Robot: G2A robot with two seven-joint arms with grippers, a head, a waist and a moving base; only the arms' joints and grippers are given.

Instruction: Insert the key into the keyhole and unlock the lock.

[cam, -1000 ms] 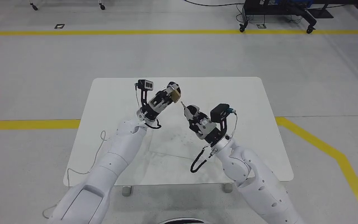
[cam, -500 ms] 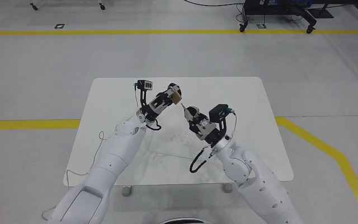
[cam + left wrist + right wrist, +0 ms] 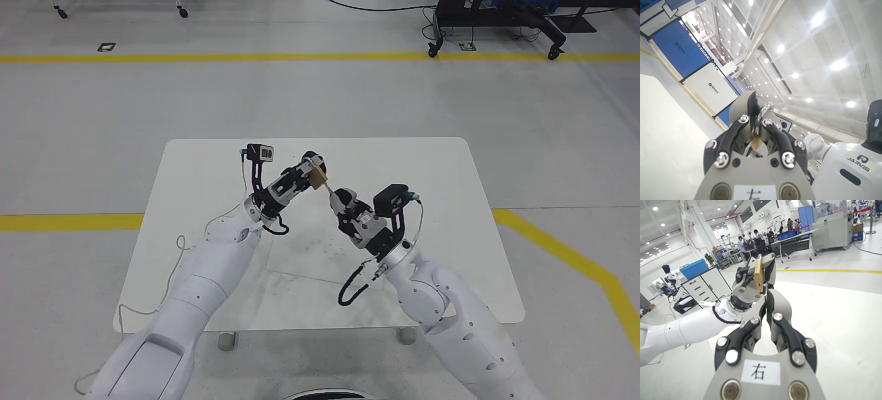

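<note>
Both grippers meet over the table (image 3: 440,200), just above centre of the top view. All four table edges lie well away from them.

Left gripper (image 3: 311,170): fingers clamped on the brass lock (image 3: 759,275), held off the surface. The keyhole (image 3: 758,283) faces the right gripper (image 3: 339,197).

Right fingers (image 3: 770,302): pinched together on the key (image 3: 330,188), a thin sliver at their tips.

Key tip sits just beside the keyhole. Cannot tell whether they touch.

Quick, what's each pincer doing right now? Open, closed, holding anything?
Left pincer: closed on the brass padlock.
Right pincer: closed on the key, which is mostly hidden between its fingers.
</note>
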